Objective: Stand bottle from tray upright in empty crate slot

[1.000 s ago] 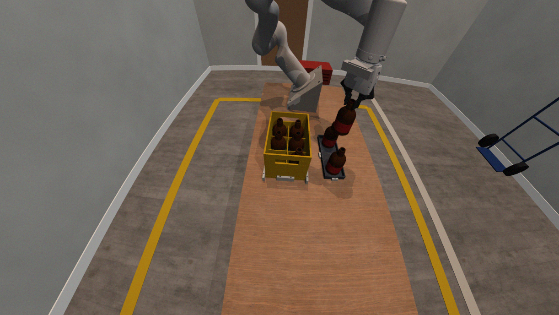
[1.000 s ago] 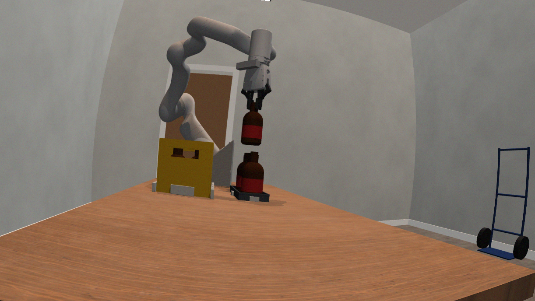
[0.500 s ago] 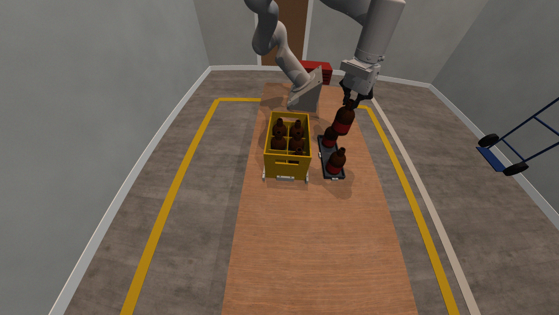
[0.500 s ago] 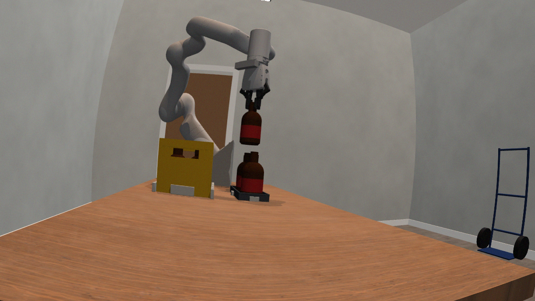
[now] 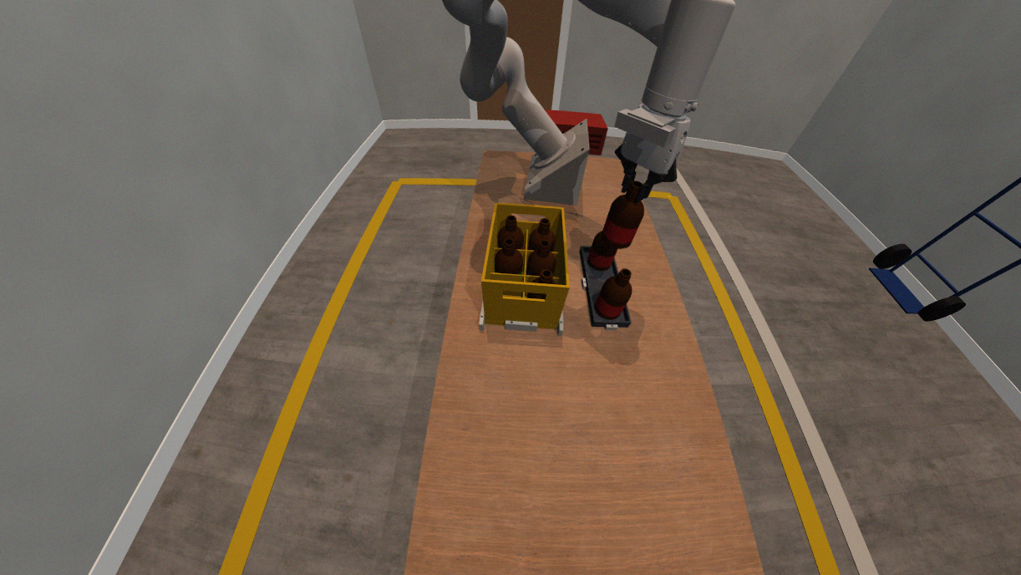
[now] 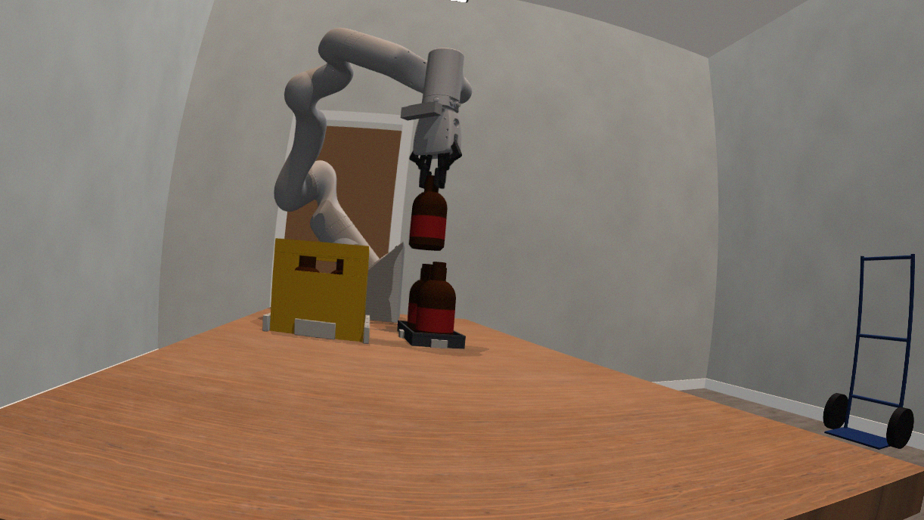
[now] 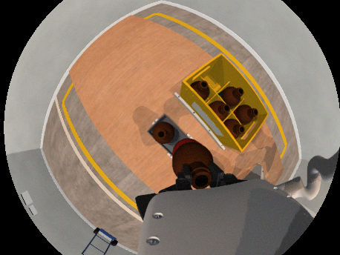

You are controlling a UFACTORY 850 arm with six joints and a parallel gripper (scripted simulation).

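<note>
My gripper (image 5: pixel 637 186) (image 6: pixel 434 177) (image 7: pixel 197 173) is shut on the neck of a brown bottle with a red label (image 5: pixel 622 221) (image 6: pixel 428 222) (image 7: pixel 190 155). The bottle hangs upright above the rear end of the dark tray (image 5: pixel 611 323) (image 6: pixel 432 338), its base just higher than the tops of the bottles below. Two more bottles (image 5: pixel 614 294) (image 5: pixel 601 251) (image 6: pixel 437 300) stand in the tray. The yellow crate (image 5: pixel 525 299) (image 6: pixel 317 293) (image 7: pixel 190 93) stands left of the tray and holds several bottles. Its front-left slot (image 5: pixel 507 280) (image 7: pixel 215 74) is empty.
The arm's grey base (image 5: pixel 557 175) stands behind the crate, and a red box (image 5: pixel 578 121) lies behind that. A blue hand truck (image 5: pixel 928 271) (image 6: pixel 872 361) stands on the floor to the right. Yellow floor lines run around the table.
</note>
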